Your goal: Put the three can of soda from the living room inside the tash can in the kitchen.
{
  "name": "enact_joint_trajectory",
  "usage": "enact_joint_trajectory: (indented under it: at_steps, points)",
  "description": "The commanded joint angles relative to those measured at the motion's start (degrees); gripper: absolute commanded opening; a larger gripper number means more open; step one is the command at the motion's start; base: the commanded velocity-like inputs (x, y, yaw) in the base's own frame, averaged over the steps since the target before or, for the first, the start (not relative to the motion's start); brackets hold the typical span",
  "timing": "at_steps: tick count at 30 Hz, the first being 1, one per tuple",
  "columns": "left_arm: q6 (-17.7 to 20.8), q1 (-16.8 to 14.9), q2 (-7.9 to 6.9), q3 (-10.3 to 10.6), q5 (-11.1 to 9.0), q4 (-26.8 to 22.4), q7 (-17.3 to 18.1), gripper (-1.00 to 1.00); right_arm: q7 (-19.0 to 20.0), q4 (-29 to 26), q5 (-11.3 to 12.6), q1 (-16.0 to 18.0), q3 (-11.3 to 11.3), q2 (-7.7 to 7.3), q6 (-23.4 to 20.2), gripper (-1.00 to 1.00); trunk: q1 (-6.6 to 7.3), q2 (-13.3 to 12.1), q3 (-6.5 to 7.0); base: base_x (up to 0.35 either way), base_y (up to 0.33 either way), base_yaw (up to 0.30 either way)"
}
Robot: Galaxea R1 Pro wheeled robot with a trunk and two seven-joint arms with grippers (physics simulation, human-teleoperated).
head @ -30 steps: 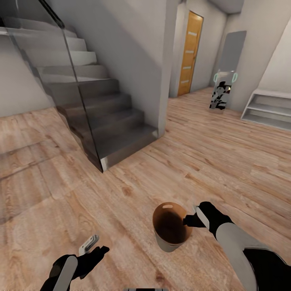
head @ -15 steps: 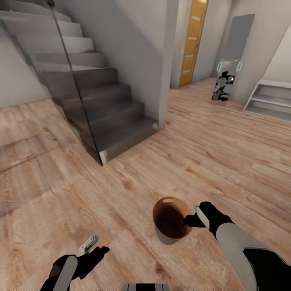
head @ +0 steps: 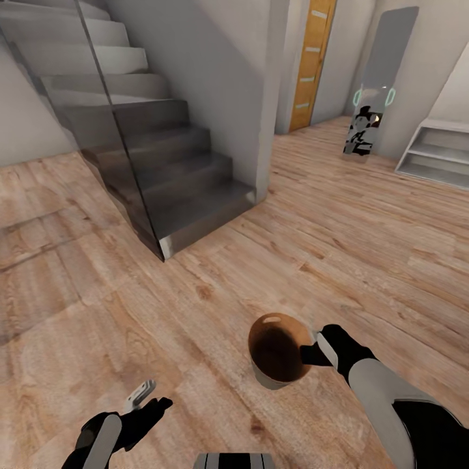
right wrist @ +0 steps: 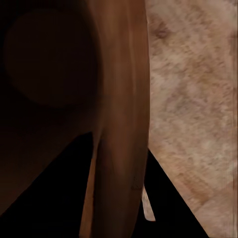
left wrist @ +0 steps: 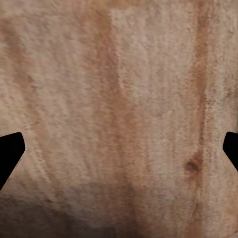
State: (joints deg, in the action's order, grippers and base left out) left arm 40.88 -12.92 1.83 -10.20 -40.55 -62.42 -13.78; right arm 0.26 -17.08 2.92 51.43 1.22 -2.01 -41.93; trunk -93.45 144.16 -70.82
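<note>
Ahead stands a staircase [head: 163, 176] (glass-railed), right gripper [head: 311, 348] pinching the tash can [head: 279, 355].

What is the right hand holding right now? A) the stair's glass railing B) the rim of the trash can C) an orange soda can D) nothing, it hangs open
B: in the head view the right hand is clamped on the rim of the trash can, and the right wrist view shows its fingers straddling the brown wall of the bucket, one inside and one outside.
</note>
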Motion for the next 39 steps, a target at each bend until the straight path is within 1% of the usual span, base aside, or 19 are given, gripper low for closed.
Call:
enact_joint_trajectory:
  at_steps: [1, 3, 14, 17, 19, 21, 22, 23, 26, 27, 29, 33, 35, 37, 38, 39]
  points:
    - [-0.3, 0.0, -0.19, 0.1, -0.1, 0.1, 0.0, 1.0, -0.1, -0.1, -1.0, 0.0, -0.3, -0.01, 0.0, -1.0, 0.0, 0.0, 0.0, 0.0, 0.0, 0.0]
    - [-0.6, 0.1, -0.35, 0.2, -0.1, 0.2, 0.0, 1.0, 0.0, -0.2, -1.0, 0.0, -0.3, -0.01, 0.0, -1.0, 0.0, 0.0, 0.0, 0.0, 0.0, 0.0]
    - [-0.9, 0.1, -0.51, 0.3, -0.1, 1.1, 0.0, 1.0, 0.4, -0.5, -1.0, -0.1, -0.3, -0.19, 0.1, -1.0, 0.28, -0.1, 2.43, 0.0, 0.0, 0.0]
    - [-0.9, 0.1, -0.51, 0.4, -0.1, 1.6, 0.0, 1.0, 3.7, -0.6, -1.5, -0.1, -0.5, -0.65, -0.5, -1.0, 0.36, -0.2, 3.1, 0.0, 0.0, 0.0]
    - [-0.9, 0.1, -0.51, 0.4, -0.1, 1.7, 0.0, 1.0, 4.8, -0.6, -1.7, 0.0, -0.6, -1.48, -1.4, -1.0, 0.41, -0.2, 3.54, 0.0, 0.0, 0.0]
    - [-0.9, 0.1, -0.51, 0.4, -0.1, 1.7, 0.1, 1.0, 5.5, -2.1, -1.7, -0.3, -0.8, -2.41, -3.4, -1.0, 0.46, -0.2, 3.98, 0.0, 0.0, 0.0]
    - [-0.9, 0.1, -0.51, 0.4, -0.1, 1.8, 0.1, 1.0, 5.7, -3.3, -1.7, -0.4, -0.9, -2.65, -4.5, -1.0, 0.49, -0.3, 4.21, 0.0, 0.0, 0.0]
    - [-1.0, 0.1, -0.47, 0.5, -0.2, 1.8, 0.0, 1.0, 13.1, -11.8, -2.1, -2.8, -1.3, -7.25, -9.4, -1.0, 0.51, -0.3, 4.43, 0.0, 0.0, 0.0]
    - [-1.1, 0.1, -0.44, 0.5, -0.2, 1.8, 0.0, 1.0, 13.5, -15.6, -2.1, -4.8, -1.3, -7.52, -10.3, -1.0, 0.59, -0.3, 5.09, 0.0, 0.0, 0.0]
    - [-1.1, 0.1, -0.43, 0.5, -0.2, 1.8, 0.0, 1.0, 13.5, -17.9, -2.2, -5.6, -1.3, -7.64, -12.3, -1.0, 0.62, -0.3, 5.31, 0.0, 0.0, 0.0]
    - [-1.1, 0.1, -0.43, 0.5, -0.2, 1.6, 0.0, 1.0, 13.6, -20.3, -2.2, -6.7, -1.3, -7.75, -14.0, -1.0, 0.67, -0.3, 5.76, 0.0, 0.0, 0.0]
    - [-1.1, 0.1, -0.35, 0.5, -0.2, 1.2, 0.0, 1.0, 13.6, -24.6, -2.2, -9.0, -1.3, -7.88, -15.4, -1.0, 0.77, -0.4, 6.64, 0.0, 0.0, 0.0]
    - [-1.1, 0.1, -0.21, 0.6, -0.2, 1.0, 0.0, 1.0, 13.6, -27.6, -2.2, -10.7, -1.3, -7.94, -15.8, -1.0, 0.82, -0.4, 7.09, 0.0, 0.0, 0.0]
    - [-1.1, 0.2, -0.04, 0.6, -0.2, 0.8, 0.0, 1.0, 13.6, -32.1, -2.2, -13.8, -1.2, -8.06, -16.0, -1.0, 0.87, -0.5, 7.53, 0.0, 0.0, 0.0]
    - [-1.1, 0.3, 0.06, 0.7, -0.2, 0.3, 0.0, 1.0, 13.6, -36.5, -2.2, -16.8, -1.2, -8.82, -16.2, -1.0, 0.9, -0.5, 7.75, 0.0, 0.0, 0.0]
    - [-1.1, 0.4, 0.11, 0.7, -0.2, 0.0, 0.0, 1.0, 13.6, -38.3, -2.2, -17.9, -1.2, -9.29, -16.4, -1.0, 0.93, -0.5, 7.97, 0.0, 0.0, -0.007]
